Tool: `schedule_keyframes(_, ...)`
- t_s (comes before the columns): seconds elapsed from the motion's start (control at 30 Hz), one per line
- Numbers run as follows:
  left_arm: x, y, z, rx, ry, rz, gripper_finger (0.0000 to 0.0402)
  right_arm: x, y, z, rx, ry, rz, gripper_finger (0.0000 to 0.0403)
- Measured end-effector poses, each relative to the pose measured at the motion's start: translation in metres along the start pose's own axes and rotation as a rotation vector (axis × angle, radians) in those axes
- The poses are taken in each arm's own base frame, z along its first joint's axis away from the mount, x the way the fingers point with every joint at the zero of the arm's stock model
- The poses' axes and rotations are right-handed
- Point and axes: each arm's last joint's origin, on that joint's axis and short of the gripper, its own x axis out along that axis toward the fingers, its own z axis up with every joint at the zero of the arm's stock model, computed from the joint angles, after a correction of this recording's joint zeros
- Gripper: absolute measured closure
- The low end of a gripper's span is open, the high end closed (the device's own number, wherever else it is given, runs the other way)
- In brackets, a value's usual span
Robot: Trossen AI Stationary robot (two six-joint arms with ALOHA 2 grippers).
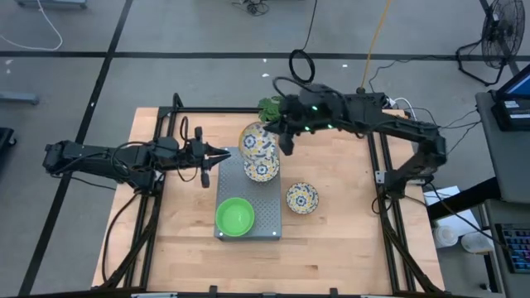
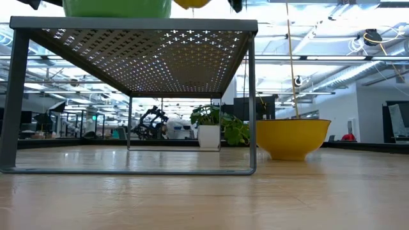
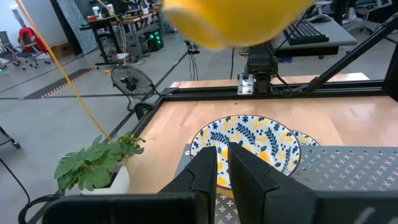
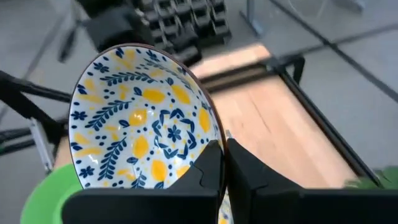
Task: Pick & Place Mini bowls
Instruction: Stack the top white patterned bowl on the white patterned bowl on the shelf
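A floral-patterned mini bowl (image 1: 256,141) is held tilted above the grey perforated tray (image 1: 248,217) by the right gripper (image 1: 286,142), whose fingers (image 4: 211,168) are pinched shut on the bowl's rim; in the right wrist view the bowl's blue-and-yellow inside is turned toward the camera. A second floral bowl (image 1: 261,170) is seen on the tray just below the lifted one, at the tray's 12 o'clock end. A green bowl (image 1: 234,216) is set on the tray's 6 o'clock end. A third floral bowl (image 1: 302,198) is left on the wooden table (image 1: 348,223), at 3 o'clock from the tray. The left gripper (image 1: 204,157) is held at the tray's 10 o'clock corner, its fingers (image 3: 202,174) nearly closed and nothing gripped. A small leafy plant (image 1: 268,108) is stood at 12 o'clock.
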Motion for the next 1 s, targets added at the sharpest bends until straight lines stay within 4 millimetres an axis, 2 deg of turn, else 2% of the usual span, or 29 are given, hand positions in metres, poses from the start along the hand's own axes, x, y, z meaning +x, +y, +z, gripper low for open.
schedule_keyframes(0.17, 0.000, 0.000, 0.000, 0.000, 0.001, 0.000, 0.0355, 0.023, -0.010, 0.005, 0.042, 0.149, 0.049, 0.0402)
schedule_keyframes(0.4, 0.000, 0.000, -0.001, 0.001, 0.008, 0.000, 0.0355, 0.047, -0.031, -0.010, 0.138, 0.317, 0.148, 0.0402)
schedule_keyframes(0.63, 0.000, 0.000, -0.002, 0.004, 0.018, -0.002, 0.0355, 0.048, -0.037, -0.018, 0.139, 0.377, 0.140, 0.0402)
schedule_keyframes(1.0, 0.000, 0.000, -0.002, 0.003, 0.018, -0.002, 0.0355, 0.065, -0.041, -0.050, 0.166, 0.496, 0.125, 0.0403)
